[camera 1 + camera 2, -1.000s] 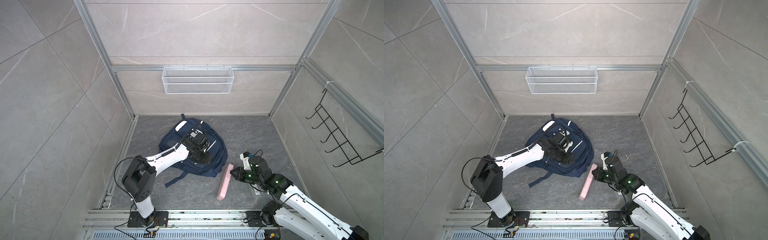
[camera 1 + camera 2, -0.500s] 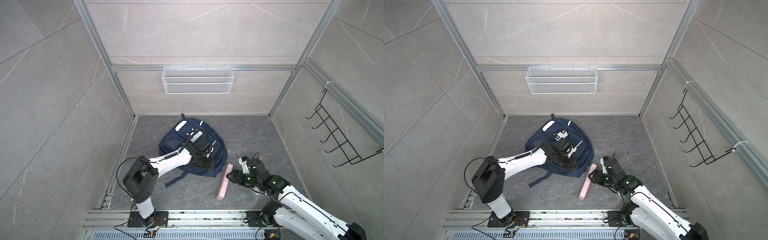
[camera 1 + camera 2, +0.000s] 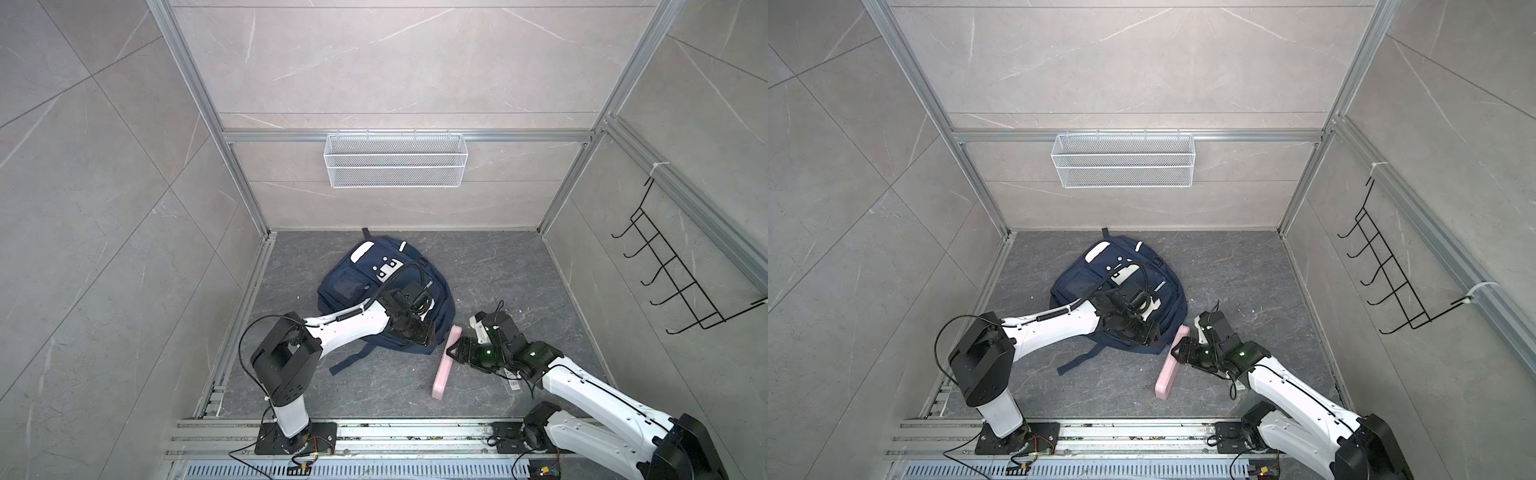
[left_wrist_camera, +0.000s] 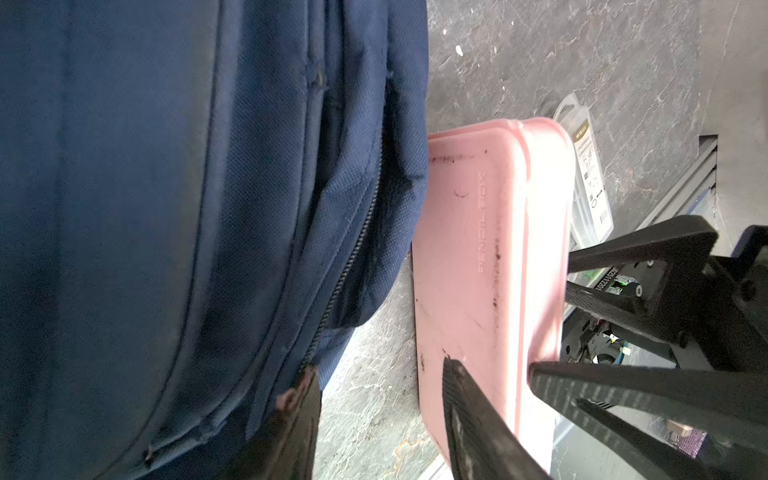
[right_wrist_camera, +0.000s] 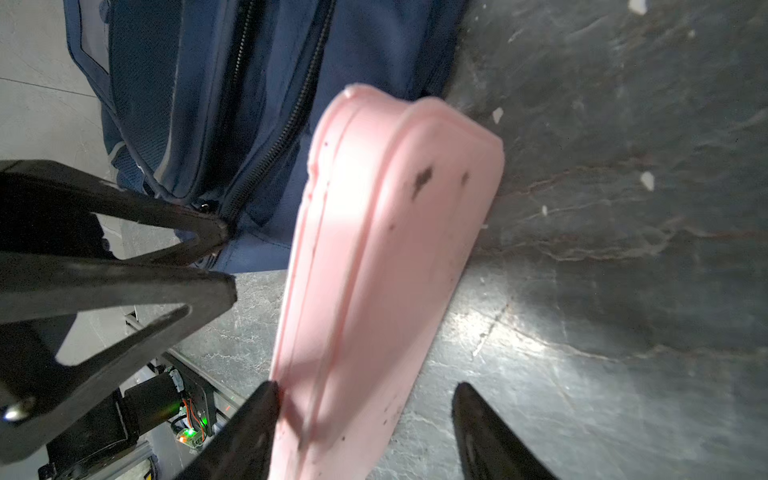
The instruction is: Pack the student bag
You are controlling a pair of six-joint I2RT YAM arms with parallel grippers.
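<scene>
The student bag (image 3: 365, 286) (image 3: 1084, 286), a navy backpack with white patches, lies flat mid-floor. Its zipped near edge shows in the left wrist view (image 4: 208, 208) and the right wrist view (image 5: 232, 104). A pink pencil box (image 3: 441, 376) (image 3: 1166, 380) (image 4: 469, 249) (image 5: 374, 249) lies beside that edge. My left gripper (image 3: 419, 334) (image 3: 1144, 336) (image 4: 378, 370) is open; one finger rests against the bag's zip edge, the other over the box. My right gripper (image 3: 453, 353) (image 3: 1177, 349) (image 5: 363, 388) is open and straddles the box, one finger touching its side.
A clear plastic packet (image 3: 513, 380) (image 4: 586, 166) lies on the floor under the right arm. A white wire basket (image 3: 395, 166) hangs on the back wall, and a black hook rack (image 3: 673, 286) on the right wall. Metal rails (image 3: 374, 432) run along the front.
My right gripper has opened and come down until it straddles the pink box. My left gripper has slid from the bag's top to its near edge.
</scene>
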